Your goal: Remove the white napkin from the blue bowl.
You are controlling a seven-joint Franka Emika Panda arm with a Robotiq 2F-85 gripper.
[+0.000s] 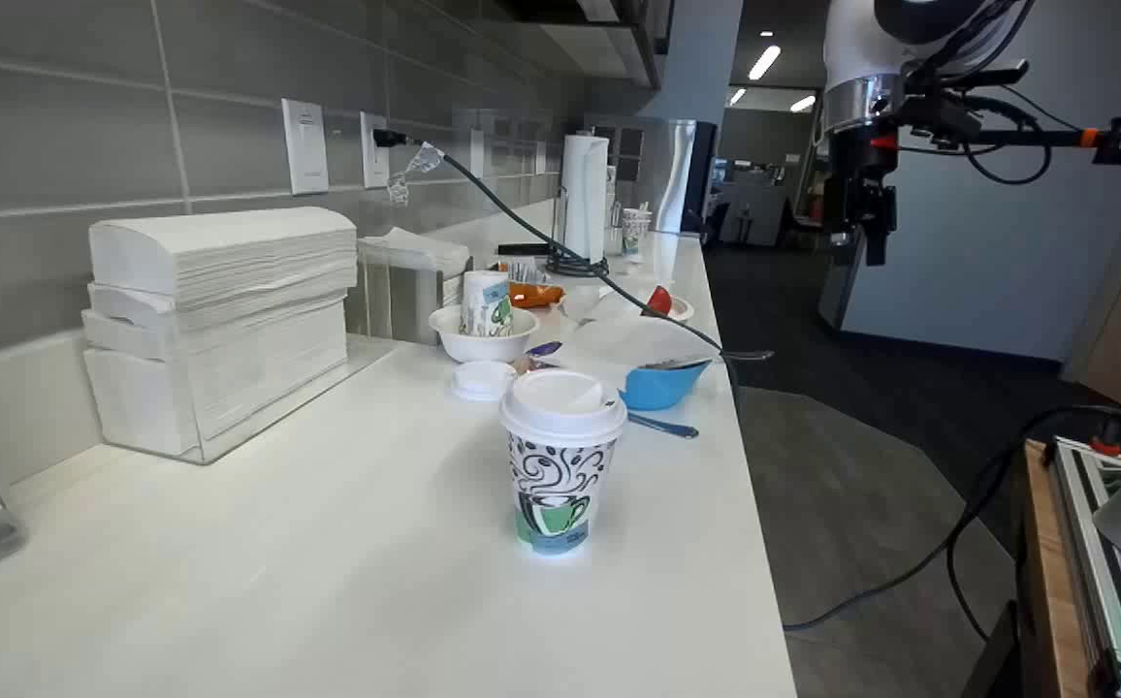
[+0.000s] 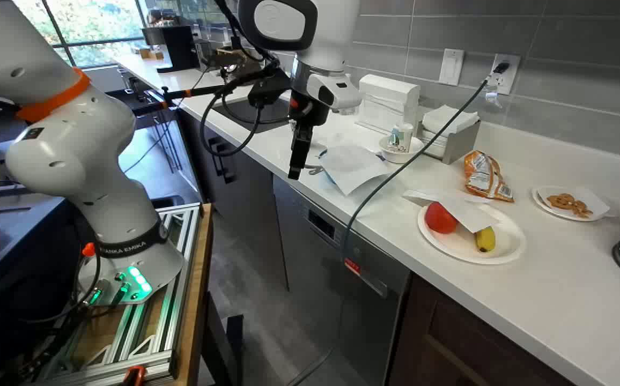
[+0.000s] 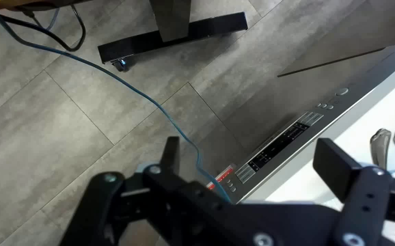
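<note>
The claw (image 3: pixel 248 150) hangs spread wide, high beside the front edge of the desk (image 1: pixel 376 582), while near that edge a white napkin (image 2: pixel 353 162) lies over a blue bowl (image 1: pixel 662 390), with a lidded paper cup (image 1: pixel 560 475) standing upright nearby

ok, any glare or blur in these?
Wrist view: the near fingers look soft, the floor sharper, the counter nearly washed out; in an exterior view, the window is overly bright; in an exterior view, a ceiling light glares in the background.
</note>
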